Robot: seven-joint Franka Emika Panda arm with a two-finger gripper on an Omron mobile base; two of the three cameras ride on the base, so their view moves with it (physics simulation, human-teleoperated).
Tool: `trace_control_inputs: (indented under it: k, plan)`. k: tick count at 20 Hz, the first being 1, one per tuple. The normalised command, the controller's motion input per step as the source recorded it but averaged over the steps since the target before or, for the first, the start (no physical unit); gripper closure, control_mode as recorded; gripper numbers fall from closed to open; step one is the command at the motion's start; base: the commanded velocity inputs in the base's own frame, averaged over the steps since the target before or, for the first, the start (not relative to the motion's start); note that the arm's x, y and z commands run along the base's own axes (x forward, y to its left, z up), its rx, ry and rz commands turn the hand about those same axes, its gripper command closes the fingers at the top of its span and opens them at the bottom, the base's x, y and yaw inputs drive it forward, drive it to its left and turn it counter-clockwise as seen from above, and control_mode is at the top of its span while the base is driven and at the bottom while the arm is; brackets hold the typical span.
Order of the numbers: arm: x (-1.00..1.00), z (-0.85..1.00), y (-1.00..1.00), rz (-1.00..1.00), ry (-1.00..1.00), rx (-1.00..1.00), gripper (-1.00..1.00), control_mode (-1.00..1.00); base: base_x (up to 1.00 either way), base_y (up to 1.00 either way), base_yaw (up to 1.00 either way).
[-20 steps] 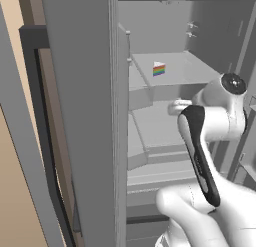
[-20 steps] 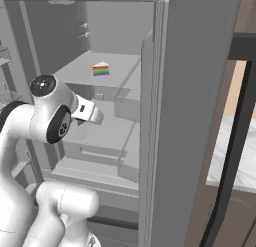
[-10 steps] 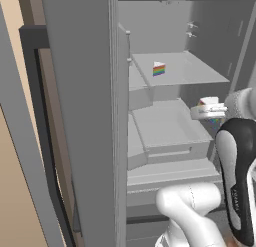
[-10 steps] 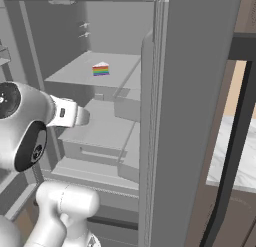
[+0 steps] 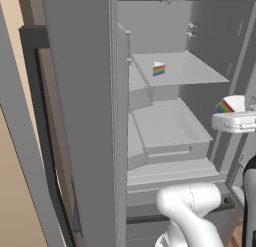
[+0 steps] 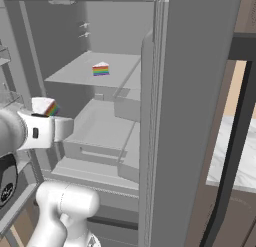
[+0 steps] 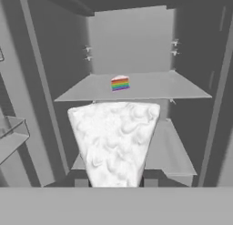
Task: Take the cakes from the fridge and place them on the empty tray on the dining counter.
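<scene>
The gripper (image 7: 112,183) was clamped on one cake (image 7: 113,140), held in front of the open fridge (image 5: 80,116). The second cake (image 5: 159,69) sat upright on the upper shelf (image 5: 190,71), well behind the held slice.

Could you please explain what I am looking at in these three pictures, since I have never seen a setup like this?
This is a simulated kitchen with a white robot arm on a driving base, facing an open grey fridge. Two pictures come from cameras on the base, behind the arm to its left and right, so they show the same scene from two sides. The third comes from a camera on the hand, looking along the gripper.

One rainbow cake slice sits on the upper shelf. The other slice is gripped between the fingers; it is the big white frosted wedge in the hand view, and shows its rainbow layers above the hand in the base views. Below the shelf is a shallow drawer.
</scene>
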Motion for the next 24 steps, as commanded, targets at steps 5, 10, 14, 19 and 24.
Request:
trace_control_inputs:
  k: [5,10,14,19,24]
  plan:
    - [-0.57,0.22,0.01,-0.04,-0.04,0.04,1.0,-1.0,0.0,0.0,0.0]
    - [-0.47,0.24,0.12,-0.02,0.0,0.05,1.0,1.0,-0.17,0.0,-0.01]
    - [0.0,0.0,0.0,0.0,0.0,0.0,1.0,1.0,-1.0,0.0,-0.04]
    - [0.0,0.0,0.0,0.0,0.0,0.0,1.0,1.0,-1.0,0.0,-0.07]
    - [0.0,0.0,0.0,0.0,0.0,0.0,1.0,1.0,-1.0,0.0,-0.07]
